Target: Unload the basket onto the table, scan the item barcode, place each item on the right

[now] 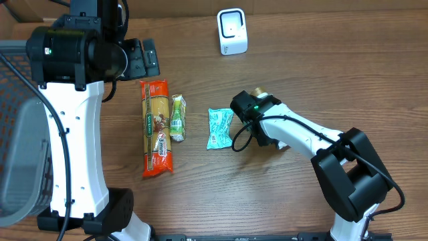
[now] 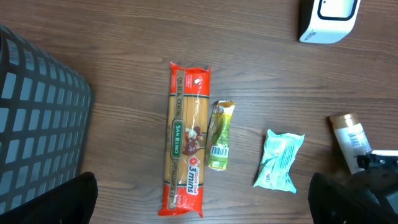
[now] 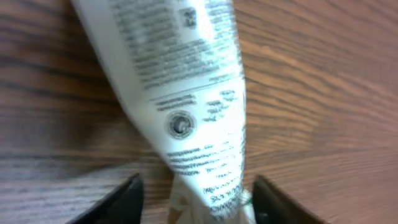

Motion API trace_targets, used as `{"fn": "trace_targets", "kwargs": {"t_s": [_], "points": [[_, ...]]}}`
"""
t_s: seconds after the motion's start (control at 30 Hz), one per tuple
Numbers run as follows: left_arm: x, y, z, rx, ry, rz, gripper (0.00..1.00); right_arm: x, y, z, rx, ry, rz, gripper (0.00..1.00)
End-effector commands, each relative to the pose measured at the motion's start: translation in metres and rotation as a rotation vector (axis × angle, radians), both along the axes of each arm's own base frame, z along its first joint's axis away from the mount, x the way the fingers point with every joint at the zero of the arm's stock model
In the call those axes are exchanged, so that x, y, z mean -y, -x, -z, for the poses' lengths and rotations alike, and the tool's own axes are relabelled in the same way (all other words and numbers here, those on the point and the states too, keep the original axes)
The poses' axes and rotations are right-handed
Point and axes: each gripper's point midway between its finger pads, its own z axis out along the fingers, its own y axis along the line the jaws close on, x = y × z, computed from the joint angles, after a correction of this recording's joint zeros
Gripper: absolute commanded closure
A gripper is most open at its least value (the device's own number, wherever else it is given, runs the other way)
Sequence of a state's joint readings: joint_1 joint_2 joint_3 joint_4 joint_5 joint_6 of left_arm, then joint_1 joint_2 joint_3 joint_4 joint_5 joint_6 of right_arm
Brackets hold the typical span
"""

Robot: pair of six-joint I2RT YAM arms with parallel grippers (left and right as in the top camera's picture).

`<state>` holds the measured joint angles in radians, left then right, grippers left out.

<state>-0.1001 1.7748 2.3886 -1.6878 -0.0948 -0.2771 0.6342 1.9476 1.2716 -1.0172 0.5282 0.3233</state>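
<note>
The item is a white bottle (image 2: 349, 134) with a gold cap (image 1: 258, 94) and a barcode on its label. It lies on the wooden table right of a teal packet (image 1: 219, 128). My right gripper (image 1: 254, 110) hangs over it. In the right wrist view the bottle's printed white body (image 3: 180, 81) runs between the two black fingers (image 3: 121, 202), with wood showing in the gap on each side. That gripper (image 3: 196, 199) is open. The white scanner (image 1: 232, 31) stands at the back. My left gripper (image 1: 140, 59) is raised at the back left and wide open (image 2: 208, 205), holding nothing.
An orange spaghetti pack (image 1: 156, 127) and a small green sachet (image 1: 177, 118) lie side by side left of the teal packet. A grey mesh basket (image 1: 20, 154) stands at the table's left edge.
</note>
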Motion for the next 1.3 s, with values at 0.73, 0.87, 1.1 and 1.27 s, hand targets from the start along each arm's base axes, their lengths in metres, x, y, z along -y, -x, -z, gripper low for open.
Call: {"fn": "trace_targets", "kwargs": {"t_s": [0.73, 0.87, 1.1, 1.27], "points": [[-0.002, -0.001, 0.001, -0.004, -0.018, 0.011, 0.00, -0.006, -0.033, -0.059, -0.171, -0.848, -0.149, 0.00], [-0.002, -0.001, 0.001, -0.004, -0.018, 0.011, 0.01, -0.016, -0.026, -0.042, -0.209, -0.907, -0.231, 0.00], [-0.002, -0.001, 0.001, -0.004, -0.018, 0.011, 0.00, -0.018, -0.012, -0.004, -0.309, -0.921, -0.189, 0.00], [-0.002, -0.001, 0.001, -0.004, -0.018, 0.012, 0.00, -0.021, -0.002, 0.007, -0.372, -0.945, -0.165, 0.01]]}}
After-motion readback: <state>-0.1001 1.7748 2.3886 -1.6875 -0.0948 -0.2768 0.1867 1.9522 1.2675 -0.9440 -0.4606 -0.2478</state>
